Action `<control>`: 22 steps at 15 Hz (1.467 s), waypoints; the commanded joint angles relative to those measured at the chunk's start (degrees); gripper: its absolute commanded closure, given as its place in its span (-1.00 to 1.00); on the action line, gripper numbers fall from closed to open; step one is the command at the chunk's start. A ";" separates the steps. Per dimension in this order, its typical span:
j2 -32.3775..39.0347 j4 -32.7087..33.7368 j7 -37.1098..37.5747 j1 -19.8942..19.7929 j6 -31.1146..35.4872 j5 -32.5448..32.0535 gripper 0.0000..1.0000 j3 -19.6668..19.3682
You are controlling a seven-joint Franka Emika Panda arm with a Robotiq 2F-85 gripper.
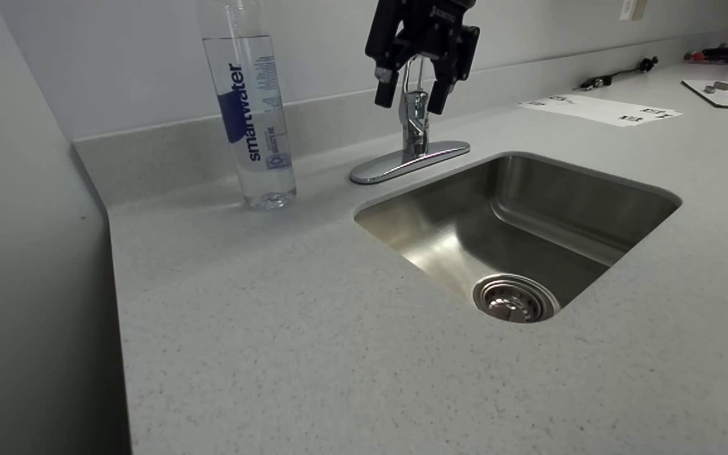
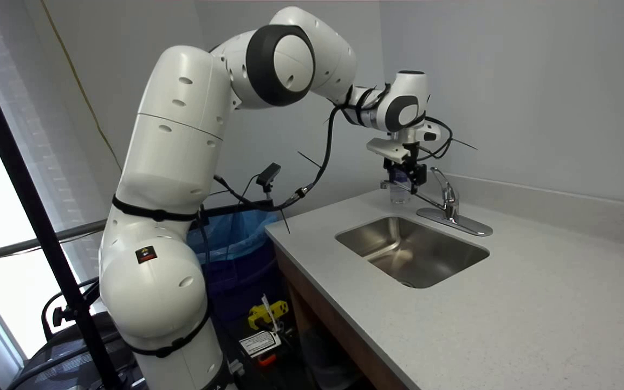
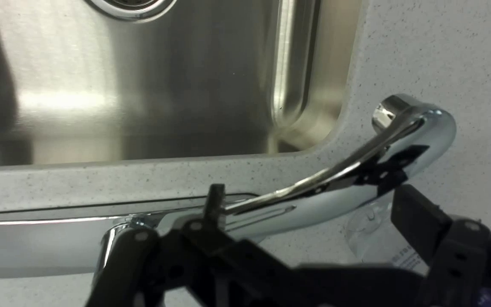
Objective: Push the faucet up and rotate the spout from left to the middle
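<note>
The gripper [image 1: 411, 105] stands with its fingers [image 1: 385, 95] spread well apart and, as far as we can see, nothing pinched between them. The faucet [image 2: 450, 205] rises beside the sink [image 1: 528, 245] on its oval base plate [image 1: 389, 167]; its lever handle [image 2: 440, 176] slants upward. Its spout [image 3: 322, 198] leads away from the body toward the bottle [image 1: 248, 110], so that its nozzle [image 3: 391, 112] lies over the table [image 1: 244, 316], just outside the sink's corner. In the wrist view we note the governing relation: the spout's long axis runs slantwise along the gripper's opening rather than squarely across it, one finger overlapping it near the root, the other appearing beside its edge near the nozzle end, on the bottle's side. We cannot tell whether either finger touches the metal. The middle of the sink lies on the opposite side of the spout from this outer finger; we therefore judge that the coming swing calls for a sideways push near the free end, carrying the nozzle over the sink, rather than a pinch.
</note>
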 commanded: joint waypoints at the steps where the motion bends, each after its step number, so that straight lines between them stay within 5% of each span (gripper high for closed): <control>1: -0.55 -0.51 0.59 0.40 -1.17 -0.79 -1.00 -0.70; 22: -11.79 -16.41 -2.79 -3.51 -1.11 -2.45 -1.00 -3.67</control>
